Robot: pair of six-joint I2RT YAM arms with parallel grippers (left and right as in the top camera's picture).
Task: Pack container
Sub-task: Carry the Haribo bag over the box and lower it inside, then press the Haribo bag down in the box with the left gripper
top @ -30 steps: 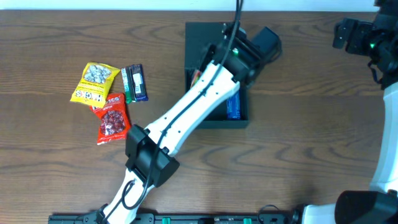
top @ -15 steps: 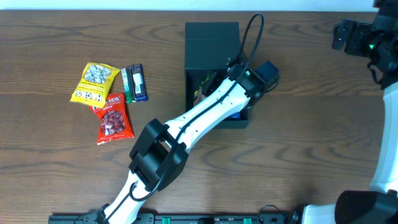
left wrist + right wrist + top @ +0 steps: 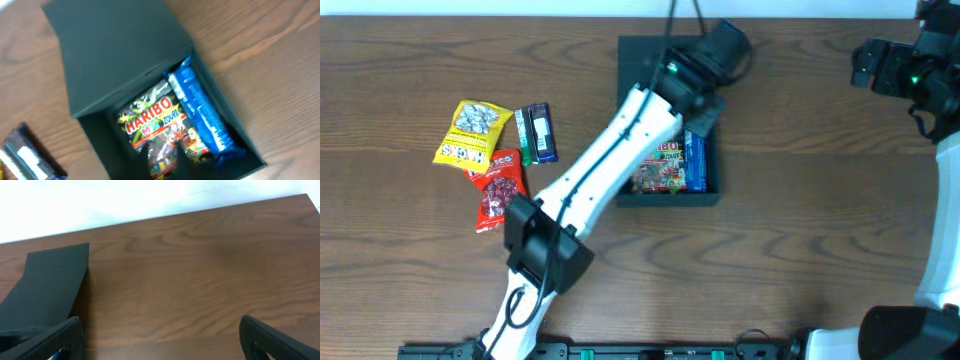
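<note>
overhead, we saw one container point(image 3: 645, 60) at the table's point(image 3: 800, 230) back middle, lid open, with two packets showing inside: one haribo bag point(image 3: 660, 168) and one blue packet point(image 3: 696, 165). the left gripper point(image 3: 720, 46) hung over its back right corner; we could not tell how its jaws stood. three packets lay well to the left: one yellow packet point(image 3: 470, 132), one dark bar point(image 3: 535, 133), one red packet point(image 3: 500, 190).

from the left wrist, the container point(image 3: 120, 55) held the haribo bag point(image 3: 150, 115) touching the blue packet point(image 3: 200, 112).

from the right wrist, the right gripper point(image 3: 160, 342) was spread wide over the table; the container point(image 3: 50, 285) stood at left.
</note>
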